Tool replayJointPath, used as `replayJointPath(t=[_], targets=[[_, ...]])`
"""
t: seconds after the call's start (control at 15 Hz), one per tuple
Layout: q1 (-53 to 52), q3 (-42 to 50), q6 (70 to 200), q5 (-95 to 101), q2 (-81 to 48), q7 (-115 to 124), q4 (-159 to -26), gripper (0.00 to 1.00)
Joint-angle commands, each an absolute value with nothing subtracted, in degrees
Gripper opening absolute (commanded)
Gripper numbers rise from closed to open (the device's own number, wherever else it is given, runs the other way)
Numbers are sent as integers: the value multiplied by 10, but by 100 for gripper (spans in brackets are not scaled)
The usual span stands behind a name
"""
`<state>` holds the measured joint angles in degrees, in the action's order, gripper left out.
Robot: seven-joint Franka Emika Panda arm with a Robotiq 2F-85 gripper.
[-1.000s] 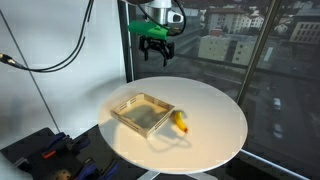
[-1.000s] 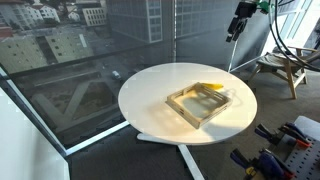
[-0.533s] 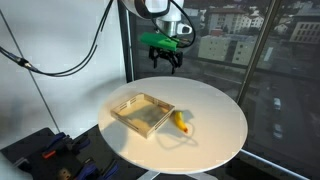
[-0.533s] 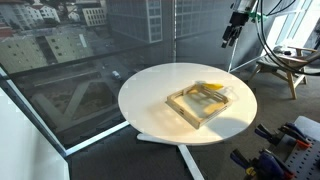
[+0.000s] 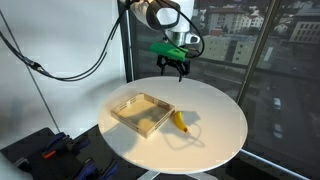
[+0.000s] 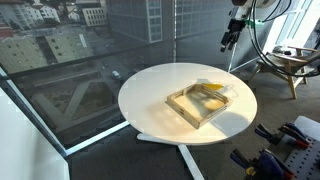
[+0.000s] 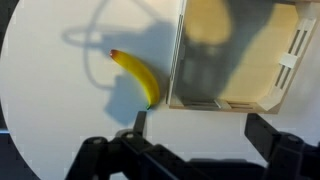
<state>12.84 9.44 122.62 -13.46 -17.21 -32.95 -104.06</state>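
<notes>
A yellow banana (image 5: 180, 121) lies on the round white table (image 5: 215, 125) just beside a shallow wooden tray (image 5: 142, 113). Both also show in an exterior view, the banana (image 6: 213, 87) at the tray's far side and the tray (image 6: 201, 104) mid-table. My gripper (image 5: 171, 69) hangs open and empty well above the table, over its far part. It is small in an exterior view (image 6: 228, 41). In the wrist view the banana (image 7: 135, 76) lies left of the tray (image 7: 235, 55), and my gripper (image 7: 198, 128) has its jaws spread wide over bare tabletop.
Glass windows stand close behind the table (image 6: 90, 45). A wooden stool (image 6: 280, 68) stands on the floor beyond it. Clamps and tools lie on a dark surface (image 5: 45, 150) near the table's edge. A black cable (image 5: 70, 70) hangs by the wall.
My gripper has moved sideways over the table and come lower, staying open and empty. The banana and tray have not moved.
</notes>
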Motion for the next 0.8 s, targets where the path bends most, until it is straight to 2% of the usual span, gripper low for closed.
replayJointPath(t=[0.0,0.73], targets=[[150,80,1227,-132,-200,-327,-1008,100],[157,74,1226,-129,-198,-324,-1017,100]])
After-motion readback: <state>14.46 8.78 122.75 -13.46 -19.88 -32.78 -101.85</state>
